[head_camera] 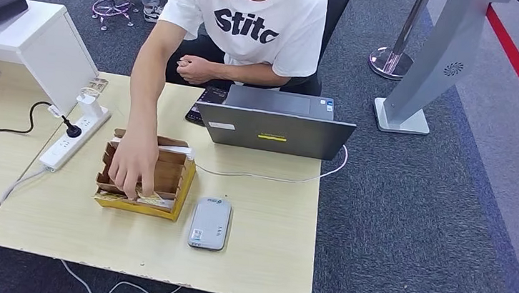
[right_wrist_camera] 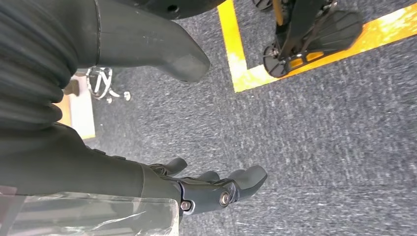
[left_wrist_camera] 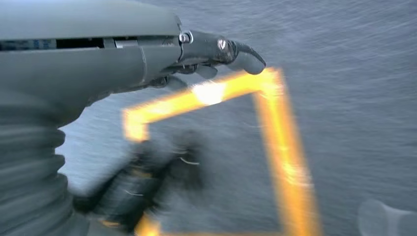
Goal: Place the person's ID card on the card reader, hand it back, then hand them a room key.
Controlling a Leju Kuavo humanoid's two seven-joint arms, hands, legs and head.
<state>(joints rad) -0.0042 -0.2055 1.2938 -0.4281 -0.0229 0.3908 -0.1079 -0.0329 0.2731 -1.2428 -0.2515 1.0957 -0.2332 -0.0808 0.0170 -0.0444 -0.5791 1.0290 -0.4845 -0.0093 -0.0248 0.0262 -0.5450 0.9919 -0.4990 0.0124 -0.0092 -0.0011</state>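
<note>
Reaching across the pale wooden table (head_camera: pixel 271 219), a person in a white T-shirt lettered "Stitc" in black has a hand (head_camera: pixel 132 166) down inside the brown cardboard divider box with a yellow base (head_camera: pixel 147 175), fingers among the slots near its front edge. Pale card edges show at the slots, but no ID card or room key can be told apart there. Just beside the box, toward the laptop side, lies the flat silver-grey card reader with rounded corners (head_camera: pixel 210 222); a small mark near its far end and a little sticker at its near end are too small to read. Nothing lies on top of it. Behind it stands an open grey laptop (head_camera: pixel 277 123) with a yellow strip label and a white sticker on its lid, both unreadable. A white power strip (head_camera: pixel 70 139) with a black plug lies beside the box on the other side.

The robot's left hand (left_wrist_camera: pixel 216 56) hangs over grey carpet with yellow tape lines, fingers loosely extended and holding nothing; the view is blurred. The right hand (right_wrist_camera: pixel 216 184) likewise hangs above carpet, fingers apart, grasping nothing.
</note>
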